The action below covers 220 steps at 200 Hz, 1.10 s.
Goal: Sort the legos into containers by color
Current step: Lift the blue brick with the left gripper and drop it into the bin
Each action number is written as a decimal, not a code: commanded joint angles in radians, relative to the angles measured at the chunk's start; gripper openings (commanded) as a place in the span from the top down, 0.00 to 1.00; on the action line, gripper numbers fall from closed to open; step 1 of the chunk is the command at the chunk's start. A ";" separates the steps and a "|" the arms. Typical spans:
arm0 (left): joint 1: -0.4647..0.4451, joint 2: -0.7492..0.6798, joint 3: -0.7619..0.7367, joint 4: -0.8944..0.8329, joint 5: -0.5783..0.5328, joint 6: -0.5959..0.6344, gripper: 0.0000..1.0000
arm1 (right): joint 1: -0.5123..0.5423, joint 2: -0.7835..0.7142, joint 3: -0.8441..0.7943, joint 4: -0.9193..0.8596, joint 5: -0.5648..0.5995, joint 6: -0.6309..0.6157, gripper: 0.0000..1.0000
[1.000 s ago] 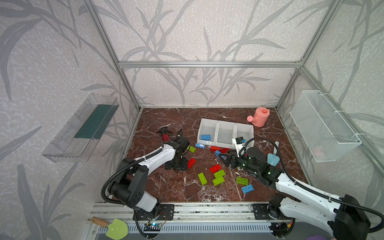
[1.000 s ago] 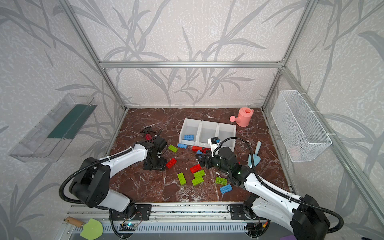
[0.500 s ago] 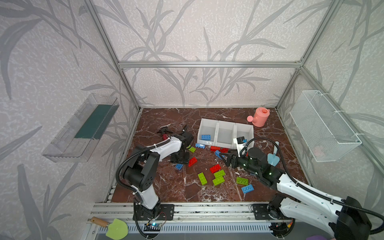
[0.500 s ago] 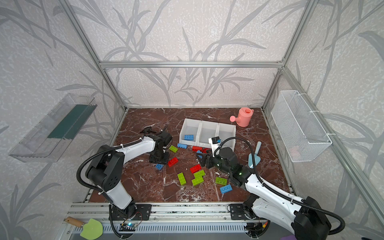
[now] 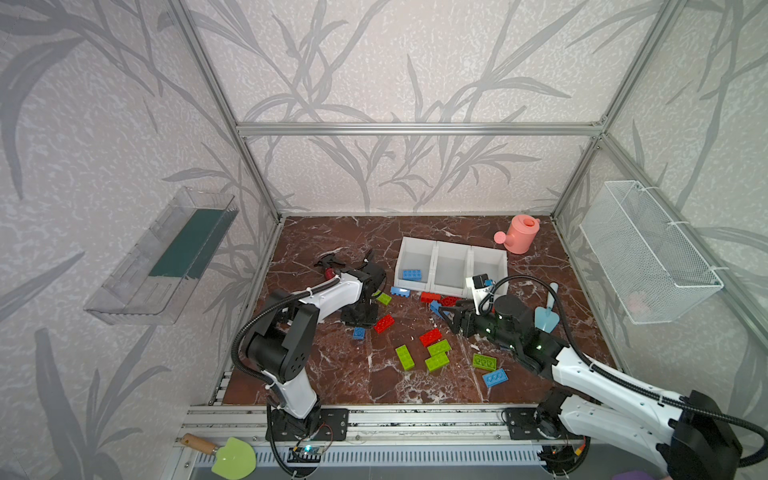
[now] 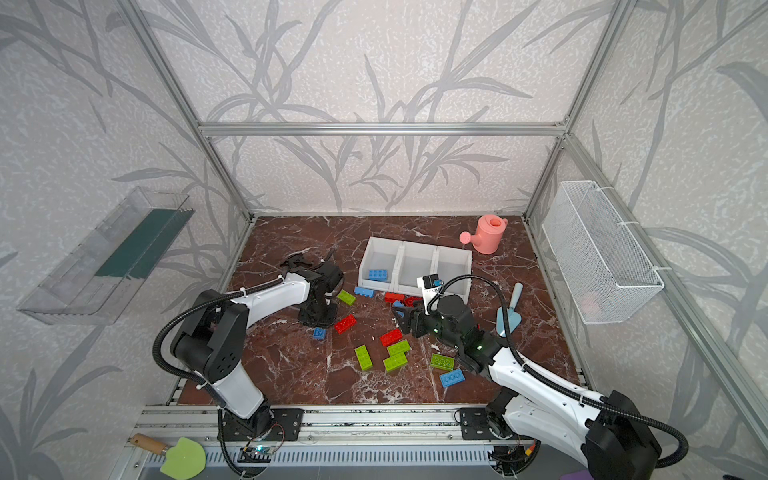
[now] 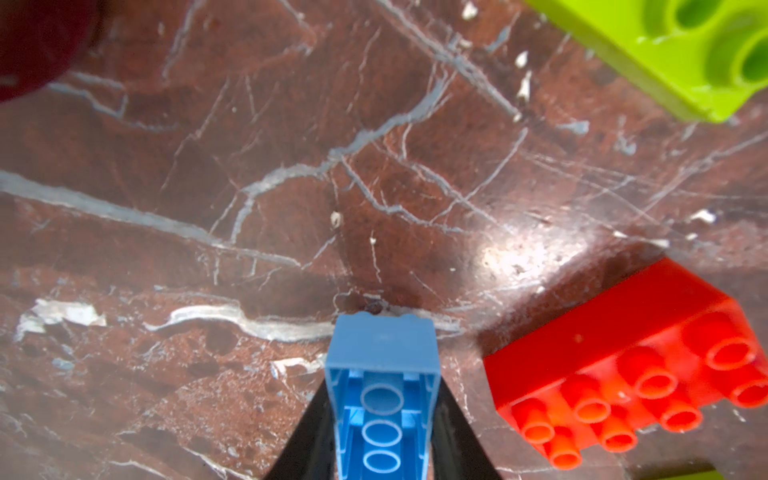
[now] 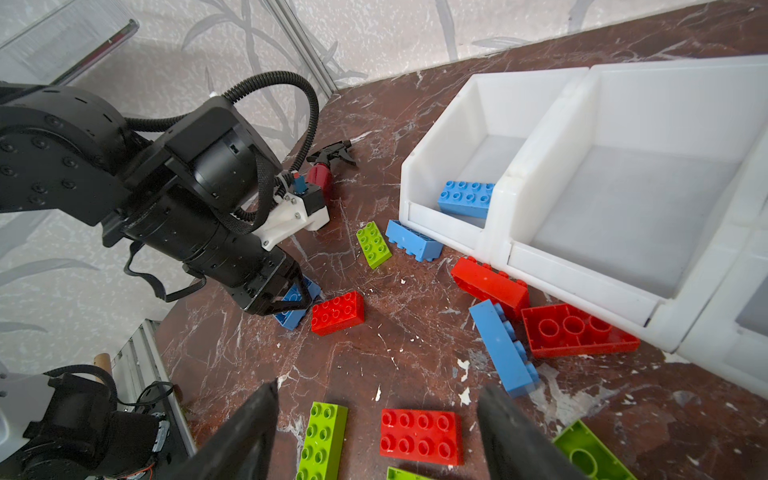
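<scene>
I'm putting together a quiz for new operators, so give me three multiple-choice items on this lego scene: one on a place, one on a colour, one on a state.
1. In both top views, which bin of the containers holds the blue lego?
A. left
B. middle
C. right

2. What colour is the clamped lego between the left gripper's jaws?
A. red
B. blue
C. lime green

3. How do the right gripper's jaws stand?
A. shut on a red lego
B. open, holding nothing
C. shut on a green lego

Answers:
1 A: it lies in the left bin, near the front lip.
2 B: the left wrist view shows a blue brick pinched between the jaws.
3 B: the right wrist view shows the jaws apart with nothing between them.
</scene>
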 commanded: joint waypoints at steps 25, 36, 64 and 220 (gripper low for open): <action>0.004 -0.113 0.056 -0.043 -0.014 0.019 0.68 | 0.004 0.009 -0.008 0.004 0.027 0.001 0.24; 0.005 -0.121 0.105 -0.065 -0.009 0.033 0.68 | 0.005 0.019 -0.008 0.006 0.028 0.004 0.23; 0.004 -0.110 0.255 -0.093 0.012 0.059 0.68 | 0.006 0.042 -0.012 0.026 0.025 0.020 0.24; -0.038 0.502 1.100 -0.102 0.160 -0.004 0.68 | 0.005 0.021 -0.022 0.002 0.082 -0.004 0.24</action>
